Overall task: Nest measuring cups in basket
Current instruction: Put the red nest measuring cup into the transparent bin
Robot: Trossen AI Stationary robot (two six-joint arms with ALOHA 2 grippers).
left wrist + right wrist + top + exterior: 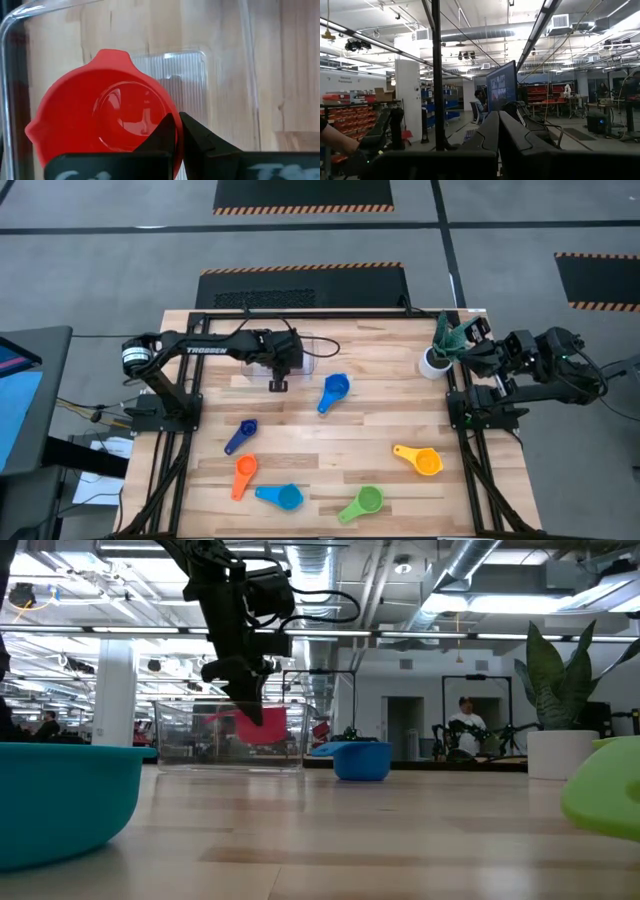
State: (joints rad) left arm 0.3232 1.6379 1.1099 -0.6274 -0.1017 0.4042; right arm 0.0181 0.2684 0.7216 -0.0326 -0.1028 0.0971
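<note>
The red measuring cup [100, 110] is inside the clear basket [15, 22], mouth toward my left wrist camera. My left gripper [178, 131] is shut at the cup's rim. In the high view that gripper [278, 380] stands over the basket [308, 348] at the table's far left. The low view shows the red cup [265, 726] through the basket's wall [190, 740]. Blue [335, 390], dark blue [240, 435], orange [243, 474], light blue [281, 496], green [362, 502] and yellow [420, 460] cups lie on the table. My right gripper [498, 127] is shut, raised at the right edge. My left gripper is shut on the red cup at the edge of its rim [159, 122]; the fingers themselves hide what lies between them. They come from above, slanting steeply down. In the low view the cup hangs tilted below the fingers [248, 690], above the basket's floor.
A white plant pot [436, 362] with a green plant stands at the table's far right, close to my parked right arm [530, 365]. Most of the loose cups are spread over the near half of the table. Bare wood lies between the basket and the blue cup.
</note>
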